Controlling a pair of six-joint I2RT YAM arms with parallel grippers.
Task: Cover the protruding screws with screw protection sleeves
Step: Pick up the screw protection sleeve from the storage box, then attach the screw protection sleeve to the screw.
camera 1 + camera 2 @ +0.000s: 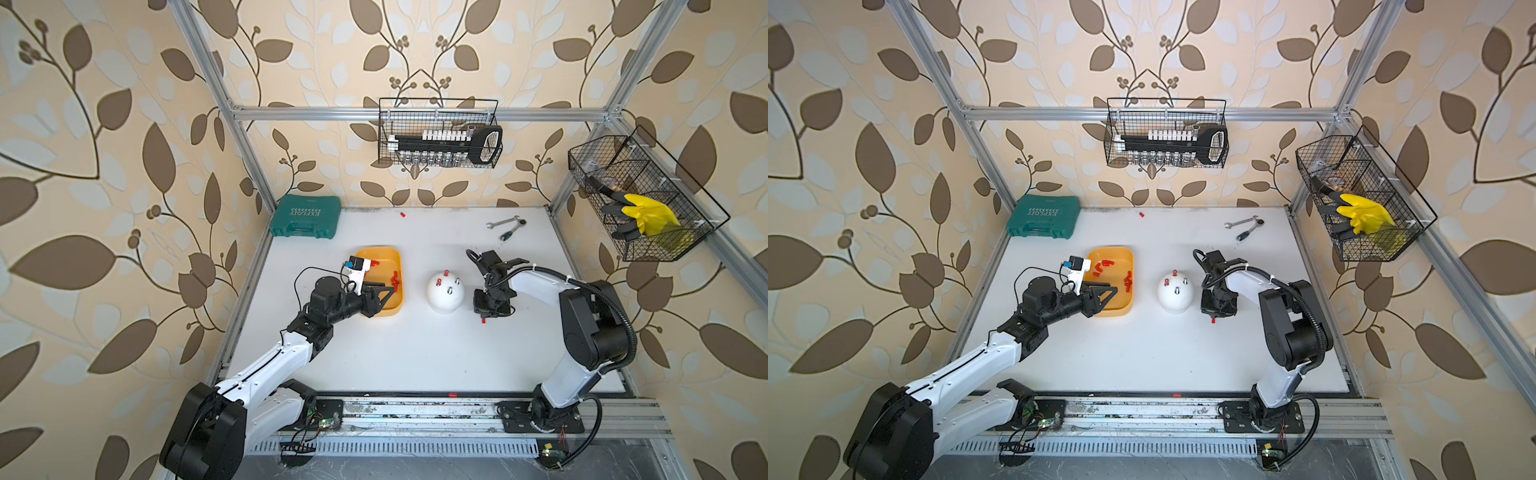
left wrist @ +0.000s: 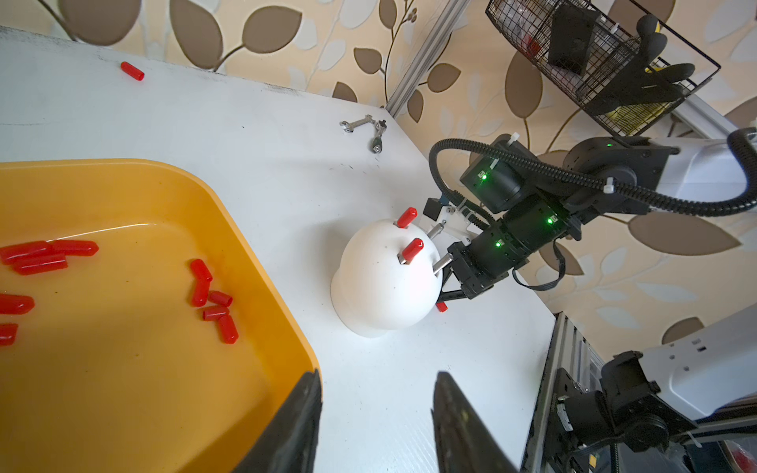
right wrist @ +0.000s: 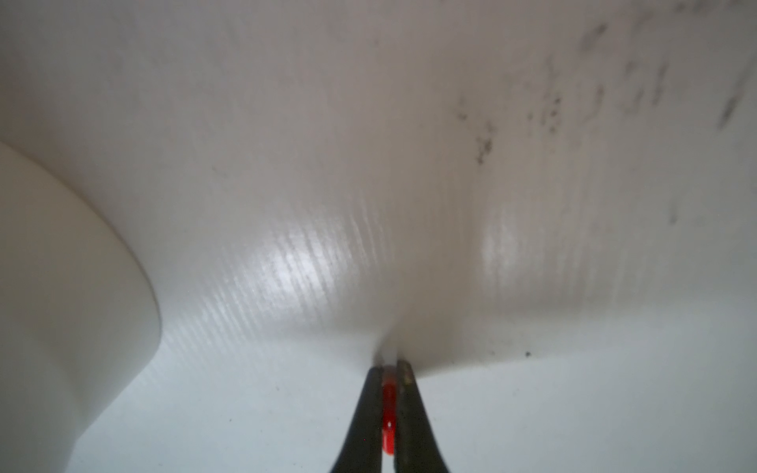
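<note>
Screws on white dome: four studs. Two are wearing red sleeves, two are bare metal. The bare pair is on the side facing the right arm. Dome sits mid-table in both top views, between yellow tray and right arm.

Right gripper: pointing down, just beside the dome's base. Jaws are pinched tight on one sleeve, which lies lengthwise between the fingers. Tips look to be at the table surface, but the wrist view is too blurred to be sure of contact.

Left gripper: jaws partway apart with nothing between them. It hangs over the tray rim on the dome side, clear of the dome.

Spare sleeves: scattered on the tray floor, some touching in small clusters.

Stray sleeve: on the table near the back wall. Another stray is at the table's front edge.

Wrenches: back right of the table, well apart from the dome. Green case: back left corner.
</note>
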